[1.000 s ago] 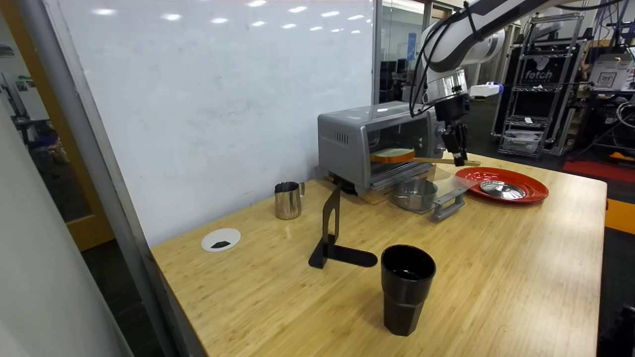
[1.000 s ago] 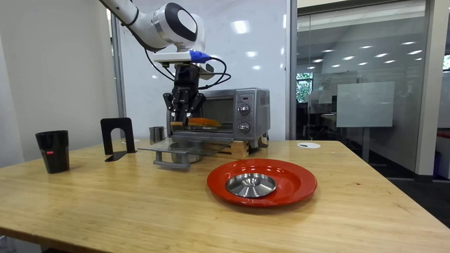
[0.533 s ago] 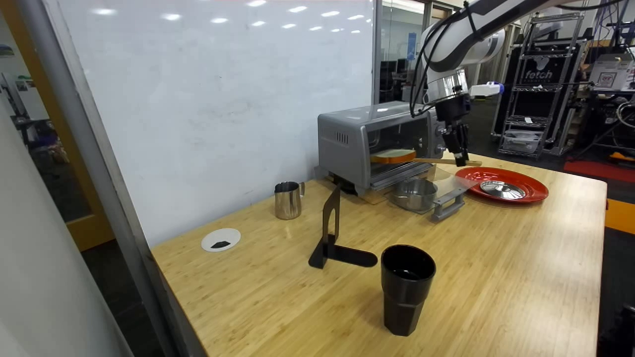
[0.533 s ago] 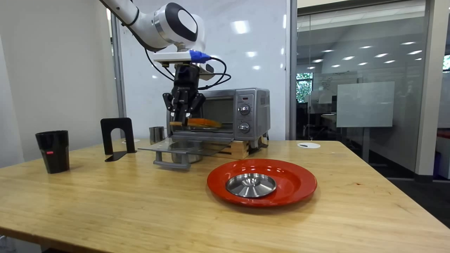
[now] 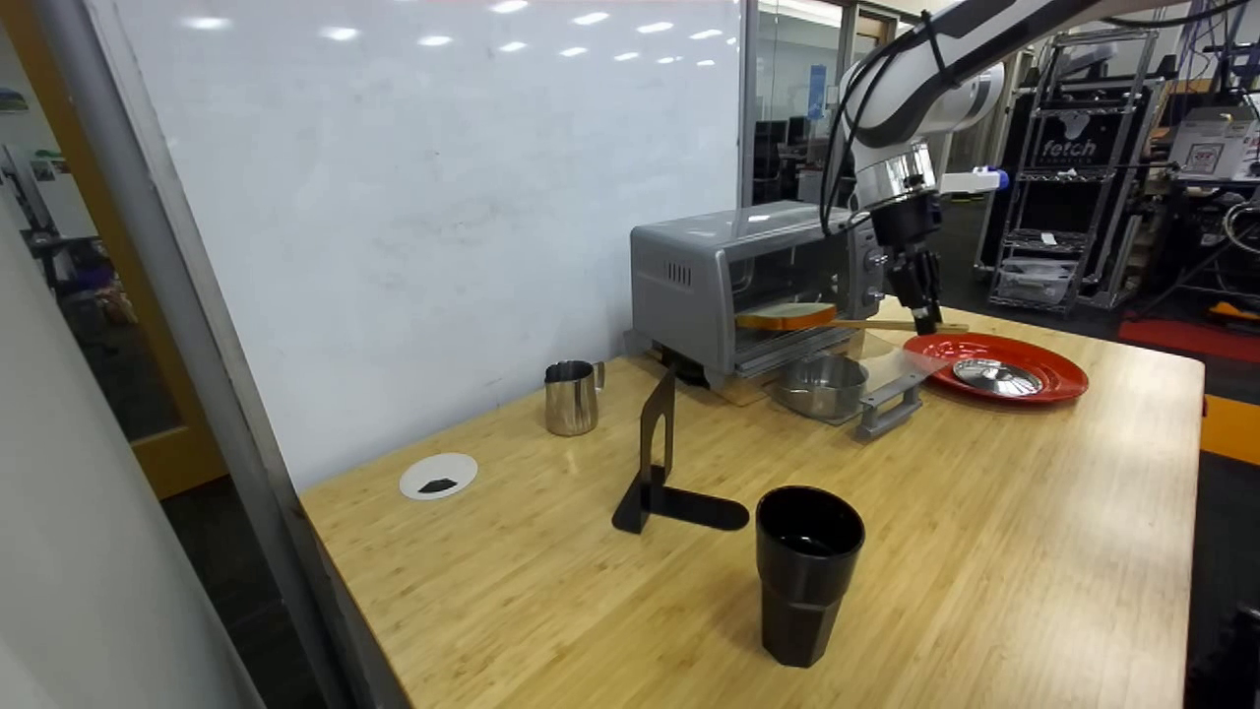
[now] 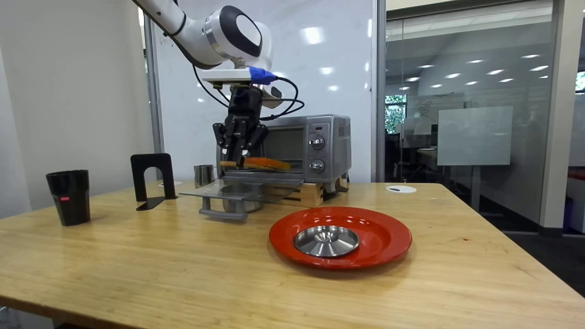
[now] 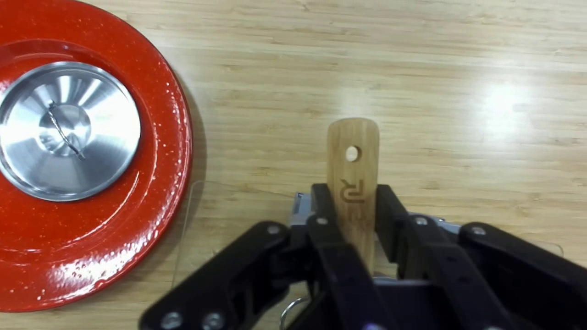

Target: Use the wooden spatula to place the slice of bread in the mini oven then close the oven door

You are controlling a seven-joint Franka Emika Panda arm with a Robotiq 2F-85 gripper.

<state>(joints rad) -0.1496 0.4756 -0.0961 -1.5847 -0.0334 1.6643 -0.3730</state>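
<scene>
Mini oven (image 5: 679, 295): leftmost of your task objects, its front standing open.
Slice of bread (image 5: 786, 315): at the oven's mouth; the blade beneath is out of sight, and you cannot tell whether anything inside the oven bears the load. Expect it light; soft or firm does not show. It is likely to slide if you tilt, so carry it from below rather than pinch it.
Oven door (image 5: 894, 388): lowered in front. Treat its glass as stiff and breakable; take it by the handle bar (image 6: 224, 213).
Wooden spatula (image 5: 876, 324): handle running right from the bread. Expect a light, rigid tool, smooth enough to twist; held near its end, it is likely to pitch under the bread. A hold on both narrow edges, nearer the blade, should steady it.
Gripper (image 7: 354, 197): jaws drawn in to the handle's width, pinching it from both sides, the pierced end projecting beyond. It touches neither bread nor door.
</scene>
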